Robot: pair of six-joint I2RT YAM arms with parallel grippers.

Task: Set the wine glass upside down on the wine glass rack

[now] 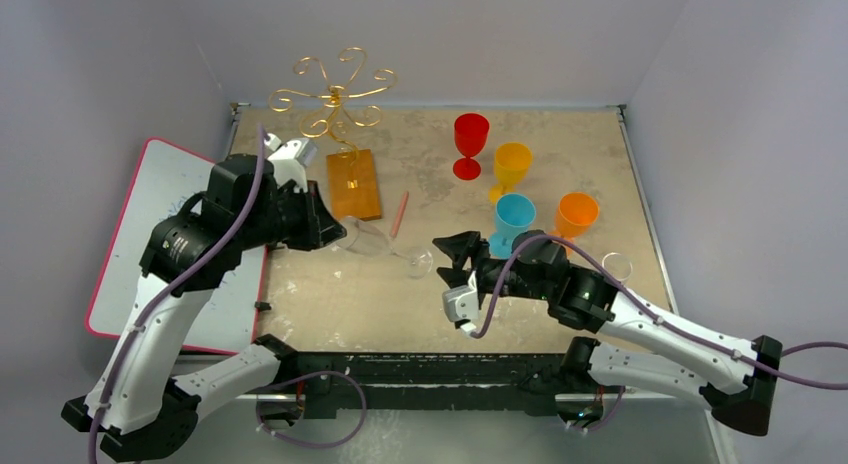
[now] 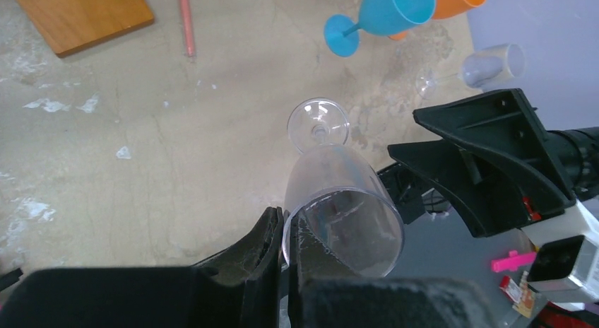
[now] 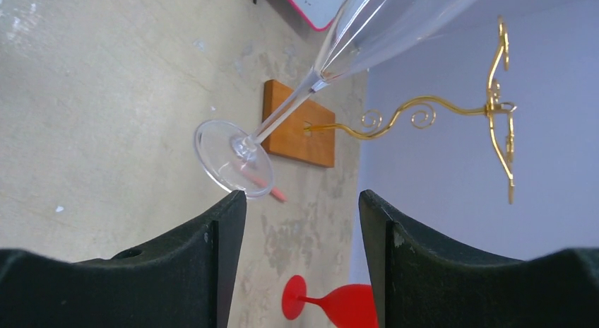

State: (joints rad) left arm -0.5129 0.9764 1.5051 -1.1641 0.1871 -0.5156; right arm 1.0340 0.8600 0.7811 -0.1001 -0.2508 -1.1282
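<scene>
My left gripper (image 1: 335, 229) is shut on the rim of a clear wine glass (image 1: 375, 239). It holds the glass tilted nearly level above the table, foot (image 1: 418, 262) pointing right. In the left wrist view the jaws (image 2: 288, 222) pinch the rim of the glass (image 2: 339, 201). My right gripper (image 1: 448, 262) is open and empty, just right of the foot. In the right wrist view the foot (image 3: 233, 158) sits just beyond the left fingertip of that gripper (image 3: 302, 201). The gold wire rack (image 1: 335, 89) stands on its wooden base (image 1: 354, 182) at the back left and also shows in the right wrist view (image 3: 424, 116).
Red (image 1: 470, 144), yellow (image 1: 511, 169), blue (image 1: 514, 222) and orange (image 1: 576, 214) glasses stand at the back right. Another clear glass (image 1: 612, 266) lies by the right arm. A pink stick (image 1: 400, 214) lies near the base. A pink-edged whiteboard (image 1: 180, 184) is on the left.
</scene>
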